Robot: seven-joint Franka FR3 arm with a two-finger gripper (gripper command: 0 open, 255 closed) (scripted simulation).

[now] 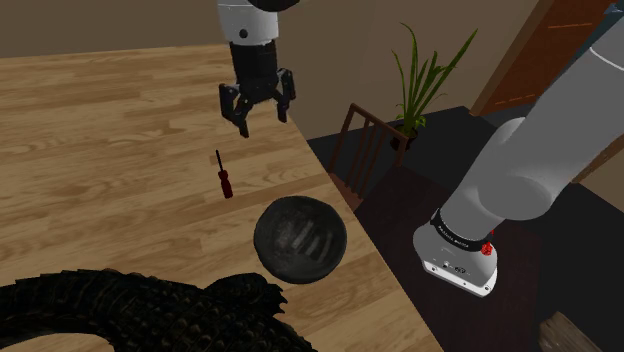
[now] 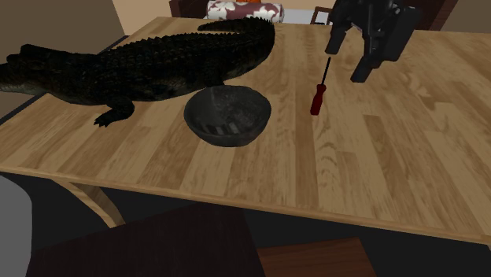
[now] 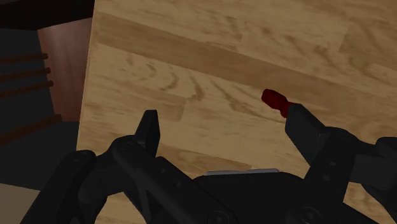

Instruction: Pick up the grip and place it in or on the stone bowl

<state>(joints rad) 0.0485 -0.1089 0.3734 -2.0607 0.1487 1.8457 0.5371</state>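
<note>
The grip is a small screwdriver [image 1: 223, 177] with a red handle and a thin dark shaft, lying flat on the wooden table [image 1: 100, 120]. In the second exterior view the screwdriver [image 2: 319, 93] lies just right of the dark stone bowl [image 2: 228, 116]. The bowl [image 1: 300, 240] stands empty near the table's edge, nearer the camera than the screwdriver in the shoulder view. My gripper [image 1: 262, 122] hangs open above the table, beyond the screwdriver and a little to its right in that view. In the wrist view the red handle tip [image 3: 275, 99] peeks out beside one finger of the open gripper [image 3: 222, 116].
A large dark crocodile figure [image 1: 130, 310] stretches along the table beside the bowl, also seen as the crocodile [image 2: 142, 59] opposite. The table edge [image 1: 340, 200] runs close to the bowl. Beyond it stand a wooden railing [image 1: 360, 150] and a potted plant [image 1: 420, 80].
</note>
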